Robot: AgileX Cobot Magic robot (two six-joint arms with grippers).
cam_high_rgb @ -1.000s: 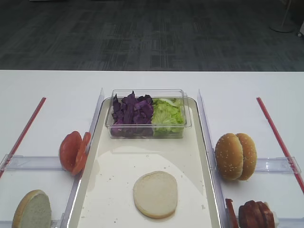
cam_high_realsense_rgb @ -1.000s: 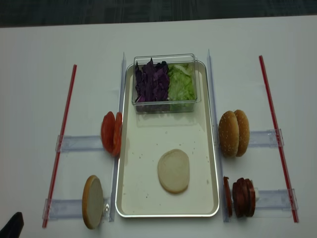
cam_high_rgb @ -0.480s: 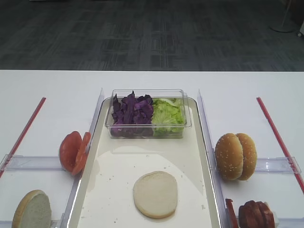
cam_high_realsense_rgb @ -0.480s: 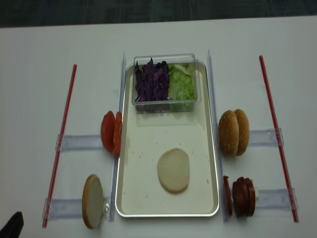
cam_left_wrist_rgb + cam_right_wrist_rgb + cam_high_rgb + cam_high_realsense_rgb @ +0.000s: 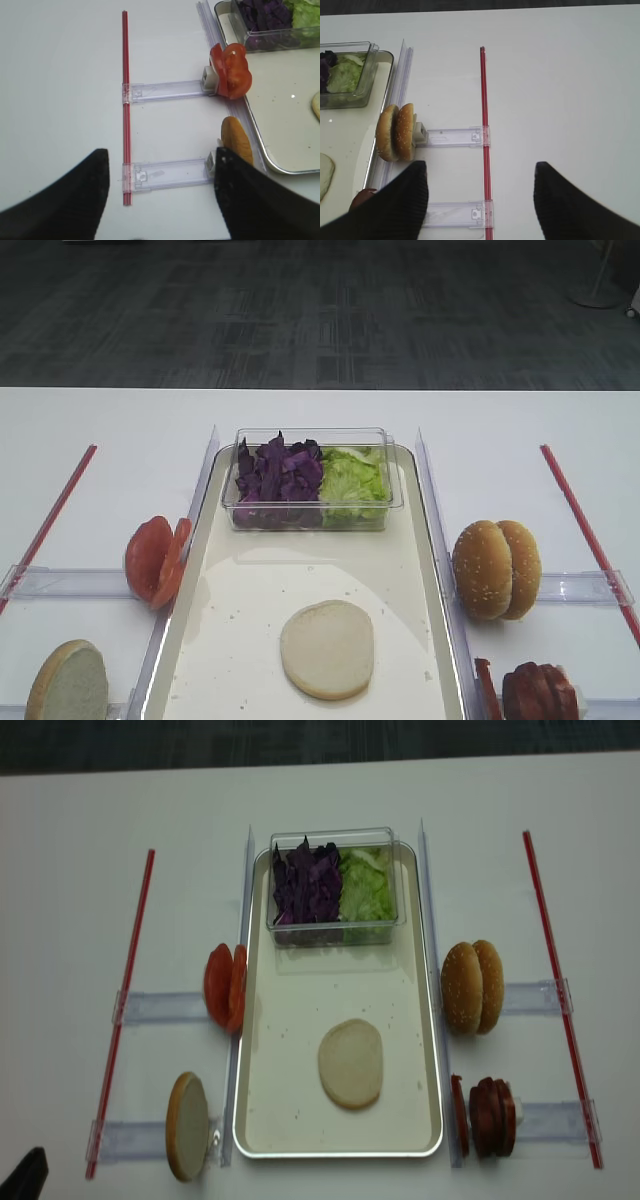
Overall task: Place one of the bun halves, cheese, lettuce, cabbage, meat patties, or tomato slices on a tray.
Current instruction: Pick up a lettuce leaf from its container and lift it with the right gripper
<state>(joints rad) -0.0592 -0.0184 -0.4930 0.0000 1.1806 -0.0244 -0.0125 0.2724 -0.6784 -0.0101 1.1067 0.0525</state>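
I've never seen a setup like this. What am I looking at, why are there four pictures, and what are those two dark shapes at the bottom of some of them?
It is a two-armed robot at a white table. Two pictures look down from above; the other two come from cameras on the wrists. The dark shapes are the fingers of each hand: the right hand and the left hand, both open and holding nothing.

In the middle lies a tray with one bun half flat on it and a clear tub of purple cabbage and green lettuce. Beside the tray, standing on edge, are tomato slices, another bun half, two sesame buns and meat patties.
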